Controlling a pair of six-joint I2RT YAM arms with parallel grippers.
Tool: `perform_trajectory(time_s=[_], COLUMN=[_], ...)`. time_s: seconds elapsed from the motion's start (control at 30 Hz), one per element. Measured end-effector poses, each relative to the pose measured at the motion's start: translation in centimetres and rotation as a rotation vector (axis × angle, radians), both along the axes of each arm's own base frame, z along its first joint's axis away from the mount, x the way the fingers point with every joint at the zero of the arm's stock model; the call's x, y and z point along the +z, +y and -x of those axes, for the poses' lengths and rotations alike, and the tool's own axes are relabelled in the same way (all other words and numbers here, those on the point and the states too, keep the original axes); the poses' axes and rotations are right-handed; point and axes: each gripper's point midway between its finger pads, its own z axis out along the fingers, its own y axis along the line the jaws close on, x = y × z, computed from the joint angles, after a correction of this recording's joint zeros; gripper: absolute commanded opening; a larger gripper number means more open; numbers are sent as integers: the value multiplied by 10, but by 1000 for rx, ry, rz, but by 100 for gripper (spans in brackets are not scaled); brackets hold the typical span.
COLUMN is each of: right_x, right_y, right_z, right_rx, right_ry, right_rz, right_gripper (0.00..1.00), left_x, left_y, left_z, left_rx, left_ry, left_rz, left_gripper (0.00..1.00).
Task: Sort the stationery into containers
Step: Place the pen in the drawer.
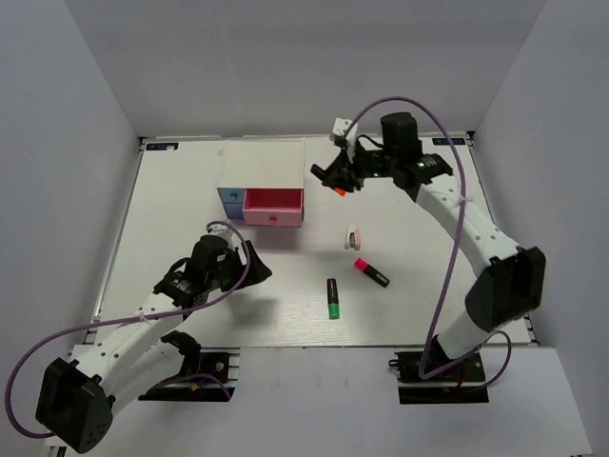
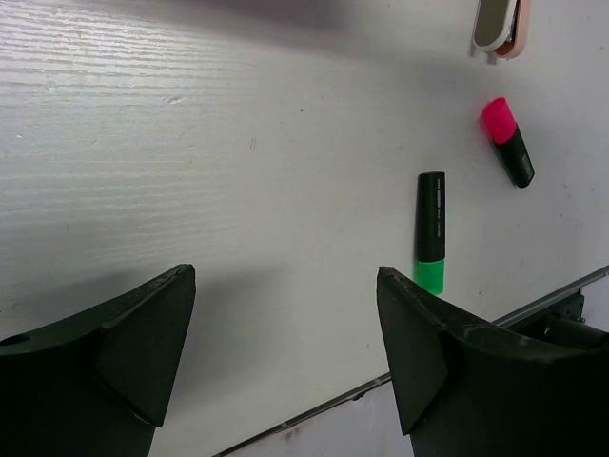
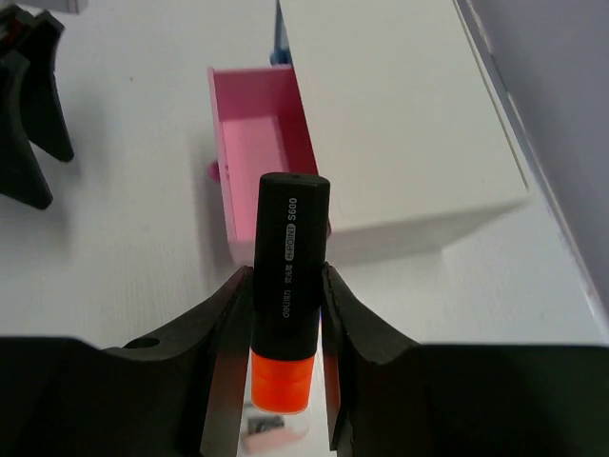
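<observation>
My right gripper (image 1: pixel 333 181) is shut on an orange-ended black highlighter (image 3: pixel 288 286) and holds it in the air just right of the open pink drawer (image 1: pixel 274 208) of the white-topped box (image 1: pixel 262 167). In the right wrist view the drawer (image 3: pixel 262 157) looks empty. My left gripper (image 1: pixel 252 267) is open and empty over the table, below the drawer. A green-ended highlighter (image 1: pixel 334 298), a pink-ended highlighter (image 1: pixel 371 272) and a small whitish-pink stapler (image 1: pixel 353 237) lie on the table. The left wrist view shows the same green highlighter (image 2: pixel 430 231), pink highlighter (image 2: pixel 507 142) and stapler (image 2: pixel 501 26).
A light blue drawer front (image 1: pixel 229 200) sits left of the pink drawer. Grey walls enclose the white table (image 1: pixel 181 219) on three sides. The table's near edge (image 2: pixel 381 381) runs behind my left fingers.
</observation>
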Motion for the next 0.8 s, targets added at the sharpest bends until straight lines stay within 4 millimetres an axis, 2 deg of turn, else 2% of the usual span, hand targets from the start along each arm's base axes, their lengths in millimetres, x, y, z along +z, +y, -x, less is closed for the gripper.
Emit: perform_trajectory(time_s=[0.13,0.27,0.4,0.5,0.63,0.7,0.8], right_x=[-8,-32,-36,-29,-21,-25,-40], right_y=[47,81,111,125,137,142,146], right_z=[-10,-11,-17,-16,-12,-12,-13], right_rx=[127,225,288,314,331,336,335], right_ry=[-13,-13,-32,-61,-77,-70,-33], right_rz=[-31,-35,-50,-68,-92,-95,-83], right_gripper=[14,14,14,18,28,34,36], left_x=[-2,-1,0,0,0,-1,-2], left_y=[-1,-2,-2,-2,-4,-6,-10], left_z=[0,0,0,0,1,1,-1], left_rx=[-4,-6,-8,-8,-20,-30,-46], left_ry=[8,6,5,3,6,8,18], left_rz=[-1,3,5,6,11,9,-1], left_gripper=[87,87,87,87,87,87,87])
